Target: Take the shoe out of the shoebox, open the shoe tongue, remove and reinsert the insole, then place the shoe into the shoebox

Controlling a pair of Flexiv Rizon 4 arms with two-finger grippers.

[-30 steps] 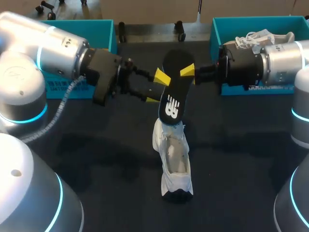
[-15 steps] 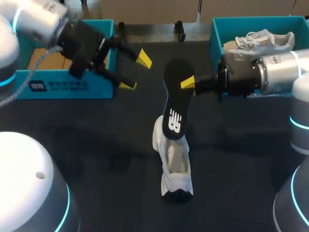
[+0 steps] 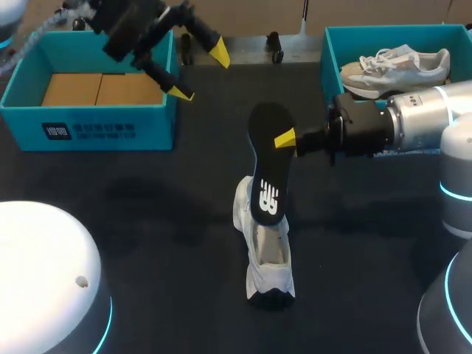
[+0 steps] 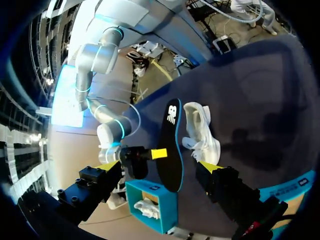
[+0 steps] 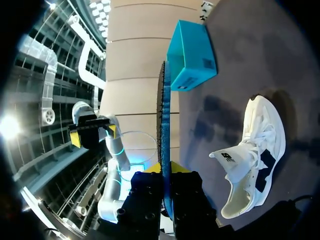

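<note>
Flat black insole (image 3: pixel 267 166) covers the toe end of the white lace-up shoe (image 3: pixel 269 258). Right gripper (image 3: pixel 284 139) shows one yellow tip; its other finger is behind the insole. Silver right arm (image 3: pixel 417 118) hides the front wall of the teal cardboard shoebox (image 3: pixel 332 44) and the lower side of the second white shoe (image 3: pixel 394 63) in it. Left arm (image 3: pixel 122 22) is cut off at the head view's top edge. Right wrist view: insole edge-on, faces unseen.

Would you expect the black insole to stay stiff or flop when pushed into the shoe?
Probably stiff: the insole runs straight though the right gripper holds only its upper part. Edge-on it looks thin, so it may bend under pressure.
</note>
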